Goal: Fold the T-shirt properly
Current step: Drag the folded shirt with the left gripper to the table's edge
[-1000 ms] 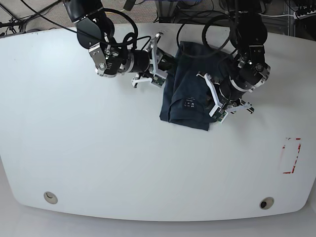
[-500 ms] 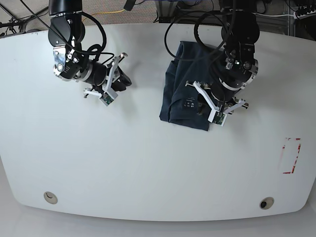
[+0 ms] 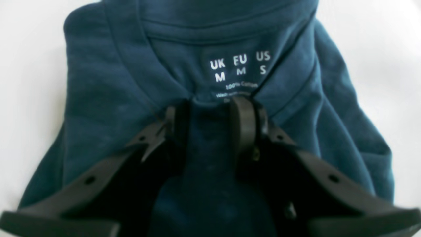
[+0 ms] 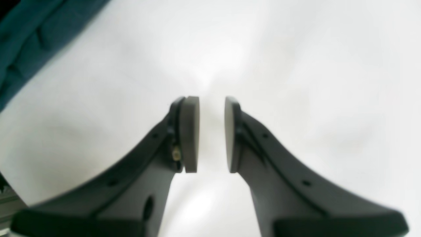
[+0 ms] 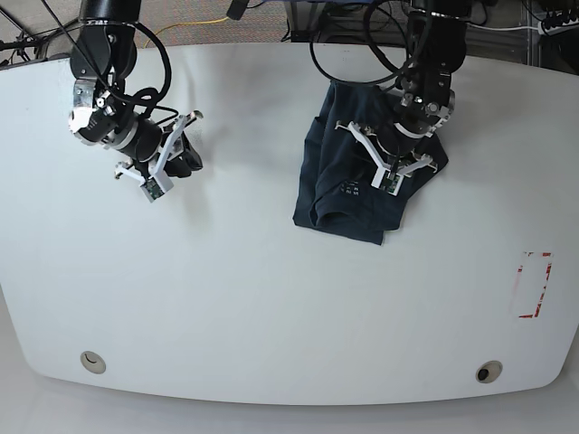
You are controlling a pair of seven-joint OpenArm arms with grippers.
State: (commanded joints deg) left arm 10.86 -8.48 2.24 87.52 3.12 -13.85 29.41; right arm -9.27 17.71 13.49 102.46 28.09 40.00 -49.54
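Table [image 5: 271, 307]: wide white top, rounded corners, glossy. Two small round fittings near the front edge, one at each corner [image 5: 91, 362] [image 5: 488, 372]. Red-and-white marker patch [image 5: 534, 285] well out from the left gripper, toward the table's edge. Cables and dark floor showed behind the back edge; room otherwise hard to read.

T-shirt [image 5: 357, 172]: dark navy, folded into a compact bundle, lay back-centre of the table, directly under the left gripper [image 5: 384, 167]. Collar end faced the front; size label [image 3: 240, 67] read UK M / EU M / US S, just ahead of the fingertips in the left wrist view.

Left gripper: fingers [image 3: 241, 125] slightly apart with a ridge of navy cloth standing between them, pads down on the shirt just behind the collar seam. Whether they pinched the cloth or only straddled it, couldn't tell.

Right gripper [image 4: 212, 133]: pads parted by a narrow gap, nothing between them, bare white table below. Shirt edge [image 4: 29, 36] showed only at the far upper-left corner of its wrist view, well apart from the fingers. In the base view that gripper [image 5: 167, 163] hung well clear of the shirt.

Open room: broad bare table ahead of both grippers toward the front edge, plus a clear strip btw the right gripper and the shirt. Tight only at the back edge, where arms and cables crowded.
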